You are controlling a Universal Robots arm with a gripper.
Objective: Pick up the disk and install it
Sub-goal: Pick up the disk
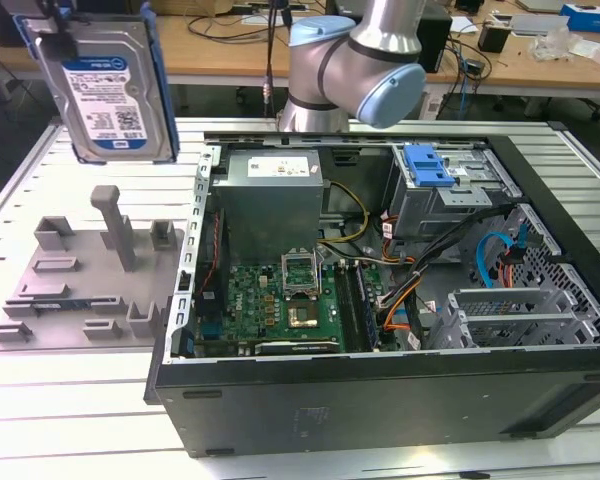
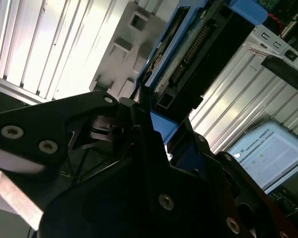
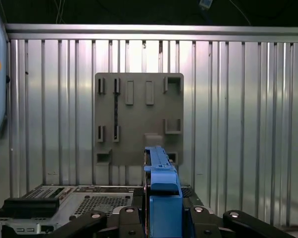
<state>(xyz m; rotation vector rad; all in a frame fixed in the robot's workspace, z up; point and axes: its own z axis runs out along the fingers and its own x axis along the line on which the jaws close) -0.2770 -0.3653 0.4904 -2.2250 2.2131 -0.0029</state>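
Disk hangs in the upper left of my exterior view, label facing me, above the grey fixture tray and left of the open computer case. I see the gripper clamped on its blue carrier frame.

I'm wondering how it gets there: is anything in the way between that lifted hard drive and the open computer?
Nothing visible. The gripper holds the disk in the air above the grey fixture, and the computer case beside it lies open on top. Inside, cables cross near the drive cage.
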